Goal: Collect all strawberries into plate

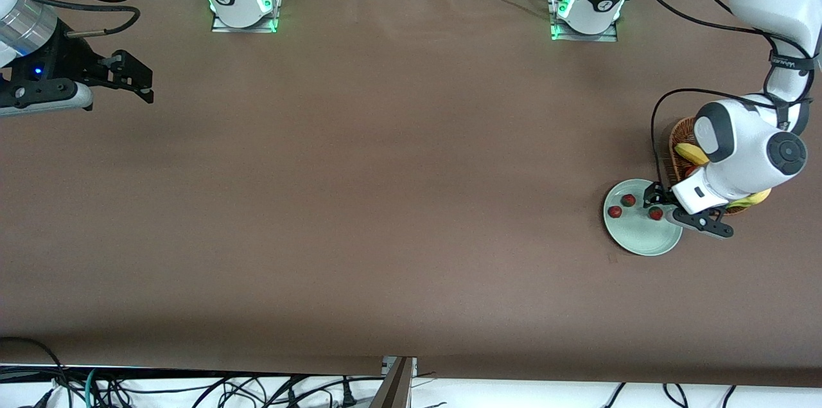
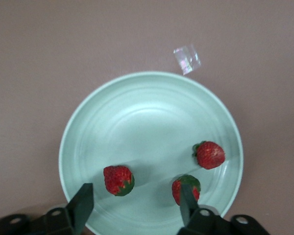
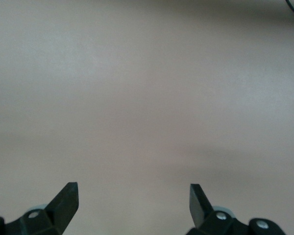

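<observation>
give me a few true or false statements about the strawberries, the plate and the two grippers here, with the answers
1. All three strawberries lie on the plate. True.
2. The left gripper is shut on a strawberry. False: its fingers stand apart over the plate's edge and hold nothing.
3. The plate sits beside the wicker basket, nearer the front camera than it. True.
4. The right gripper hovers over the plate. False: it waits open over bare table at the right arm's end.
5. The strawberries are piled against one another. False: they lie apart.
</observation>
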You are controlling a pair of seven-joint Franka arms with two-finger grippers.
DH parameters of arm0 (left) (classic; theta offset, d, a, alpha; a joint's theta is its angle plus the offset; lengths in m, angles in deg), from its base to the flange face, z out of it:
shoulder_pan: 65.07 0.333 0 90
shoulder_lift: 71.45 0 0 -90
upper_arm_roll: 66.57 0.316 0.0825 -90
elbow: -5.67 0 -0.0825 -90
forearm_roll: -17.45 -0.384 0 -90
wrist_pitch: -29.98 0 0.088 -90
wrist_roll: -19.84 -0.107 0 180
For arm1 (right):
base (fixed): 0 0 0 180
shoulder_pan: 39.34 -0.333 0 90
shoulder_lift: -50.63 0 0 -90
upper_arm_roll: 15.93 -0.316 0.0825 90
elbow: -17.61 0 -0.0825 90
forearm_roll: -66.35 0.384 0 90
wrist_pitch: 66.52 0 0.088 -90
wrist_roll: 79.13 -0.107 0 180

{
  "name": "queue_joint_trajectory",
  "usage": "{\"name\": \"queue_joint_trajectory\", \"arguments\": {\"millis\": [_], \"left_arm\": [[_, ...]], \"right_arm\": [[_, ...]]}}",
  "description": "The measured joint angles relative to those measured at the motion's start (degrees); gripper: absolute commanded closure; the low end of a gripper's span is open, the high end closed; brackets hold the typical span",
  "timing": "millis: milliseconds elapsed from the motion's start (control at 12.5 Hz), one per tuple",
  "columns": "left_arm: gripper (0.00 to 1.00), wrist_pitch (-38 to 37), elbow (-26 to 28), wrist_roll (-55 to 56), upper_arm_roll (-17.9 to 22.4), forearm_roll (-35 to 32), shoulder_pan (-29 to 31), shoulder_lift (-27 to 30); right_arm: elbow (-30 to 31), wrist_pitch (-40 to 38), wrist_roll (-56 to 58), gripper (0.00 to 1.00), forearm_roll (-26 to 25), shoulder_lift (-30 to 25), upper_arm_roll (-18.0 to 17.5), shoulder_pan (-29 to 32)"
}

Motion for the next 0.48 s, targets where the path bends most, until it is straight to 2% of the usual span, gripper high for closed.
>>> {"name": "queue_joint_trajectory", "arguments": {"millis": [481], "left_arm": [[0.00, -29.47, -11.07, 20.29, -5.19, -1.95, -1.91, 13.54]], "right_arm": [[-0.04, 0.00, -0.01, 0.00, 0.00, 0.05, 0.00, 0.04]]}}
